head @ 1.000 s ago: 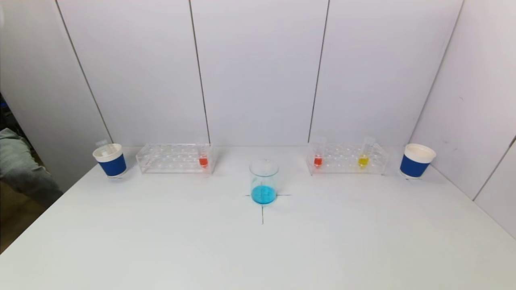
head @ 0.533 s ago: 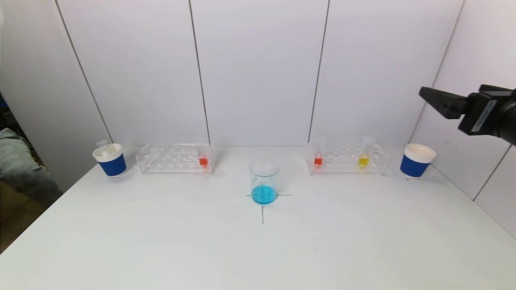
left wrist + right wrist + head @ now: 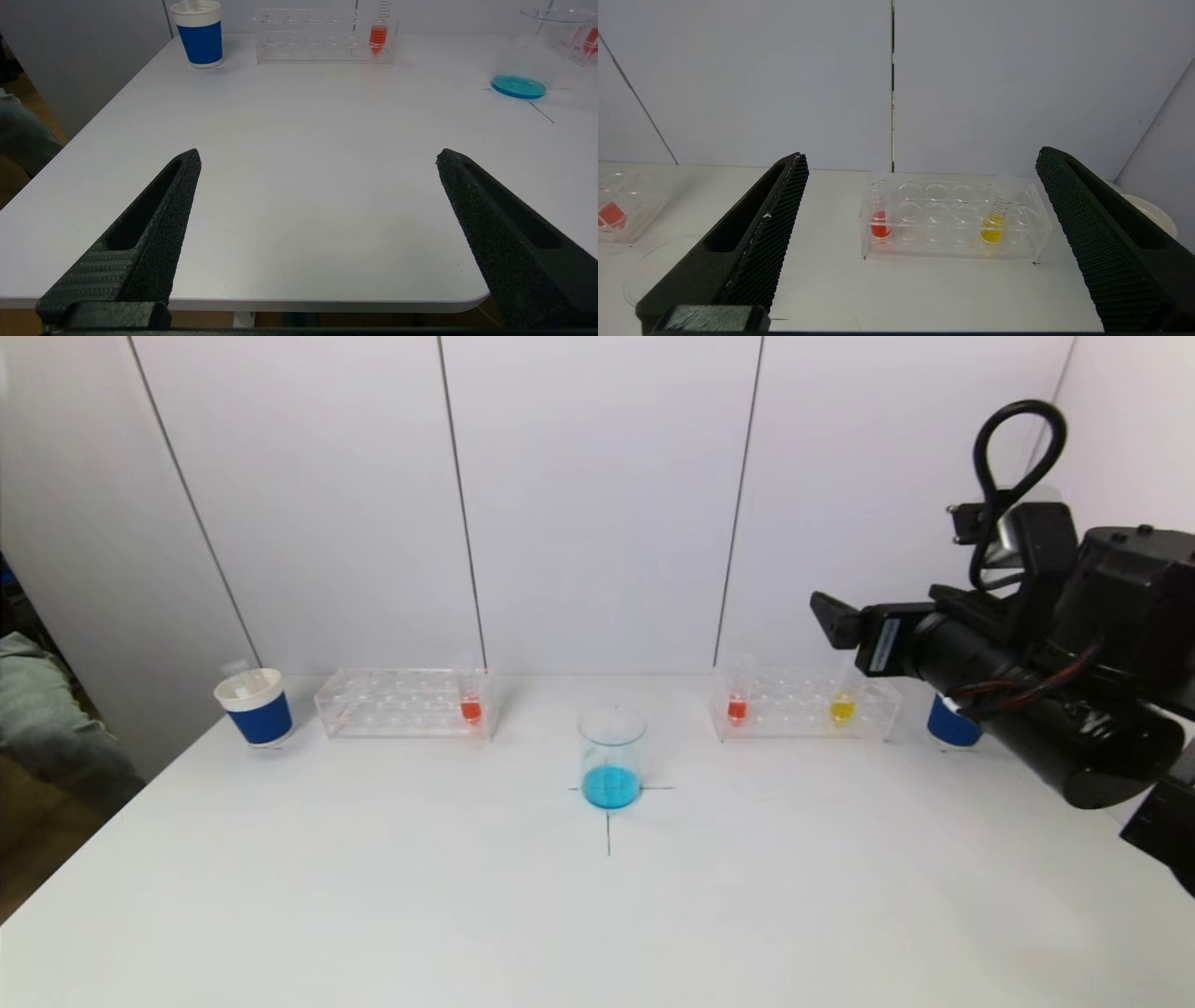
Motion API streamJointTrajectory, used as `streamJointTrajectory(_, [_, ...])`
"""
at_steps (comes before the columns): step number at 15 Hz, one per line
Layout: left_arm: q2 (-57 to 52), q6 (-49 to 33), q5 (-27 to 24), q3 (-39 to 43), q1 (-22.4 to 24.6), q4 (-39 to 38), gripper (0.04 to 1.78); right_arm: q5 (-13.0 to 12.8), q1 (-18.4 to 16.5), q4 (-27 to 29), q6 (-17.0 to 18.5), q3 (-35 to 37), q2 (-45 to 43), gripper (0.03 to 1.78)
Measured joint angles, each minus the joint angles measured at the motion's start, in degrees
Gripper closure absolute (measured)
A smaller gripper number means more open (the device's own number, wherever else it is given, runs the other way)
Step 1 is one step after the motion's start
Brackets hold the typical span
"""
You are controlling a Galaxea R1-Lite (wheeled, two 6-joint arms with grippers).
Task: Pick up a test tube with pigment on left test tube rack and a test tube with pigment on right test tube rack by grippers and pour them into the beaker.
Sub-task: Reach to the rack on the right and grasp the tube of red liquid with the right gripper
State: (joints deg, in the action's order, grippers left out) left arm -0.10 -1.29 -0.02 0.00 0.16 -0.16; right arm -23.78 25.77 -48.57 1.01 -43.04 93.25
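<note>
racks: 2 [image 3: 403, 702] [image 3: 805, 706] | pigment tubes: 3 [image 3: 470, 695] [image 3: 738, 695] [image 3: 843, 695] | beaker: 1 [image 3: 611, 758] | cups: 2 [image 3: 253, 707] [image 3: 951, 726] | left tool [image 3: 317, 158], right tool [image 3: 920, 161]: both released

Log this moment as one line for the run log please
stage: approach | right gripper: open, raised, facing right rack | left gripper: open, raised at near table edge | tubes: all racked | beaker: blue liquid, centre

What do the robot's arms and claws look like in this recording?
The right arm is glossy black and cylindrical, with a looped black cable above it, thin red wires along its side and a small white label near the wrist. The right claw has two long, tapered black fingers with a fine honeycomb texture and slotted sides. The left claw matches, though its fingers look grainier.
</note>
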Motion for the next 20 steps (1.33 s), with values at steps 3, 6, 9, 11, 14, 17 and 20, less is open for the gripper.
streamJointTrajectory(3, [0.02, 0.02, 0.02, 0.00, 0.00, 0.00, 0.06, -0.52, 0.71, -6.23, 0.20, 0.88, 6.21, 0.04])
streamJointTrajectory(6, [0.02, 0.00, 0.02, 0.00, 0.00, 0.00, 0.06, -0.83, 0.93, -12.29, 0.28, 1.51, 12.13, 0.04])
streamJointTrajectory(9, [0.02, 0.00, 0.00, 0.00, 0.00, 0.00, 0.06, -0.94, 0.94, -16.79, 0.52, 1.05, 17.90, 0.04])
streamJointTrajectory(11, [0.02, 0.02, 0.02, 0.00, 0.00, 0.00, 0.06, -0.90, 0.79, -19.02, 0.80, 0.07, 21.69, 0.04])
streamJointTrajectory(14, [0.02, 0.02, 0.02, 0.00, 0.00, 0.00, 0.06, -0.79, 0.24, -20.29, 2.05, -2.65, 26.73, 0.04])
streamJointTrajectory(17, [0.02, 0.00, 0.02, 0.00, 0.00, 0.00, 0.06, -0.30, 0.00, -21.86, 2.86, -4.58, 30.43, 0.04])
streamJointTrajectory(20, [0.02, 0.00, 0.02, 0.00, 0.00, 0.00, 0.06, 0.04, -0.17, -25.25, 2.32, -5.40, 33.74, 0.04])
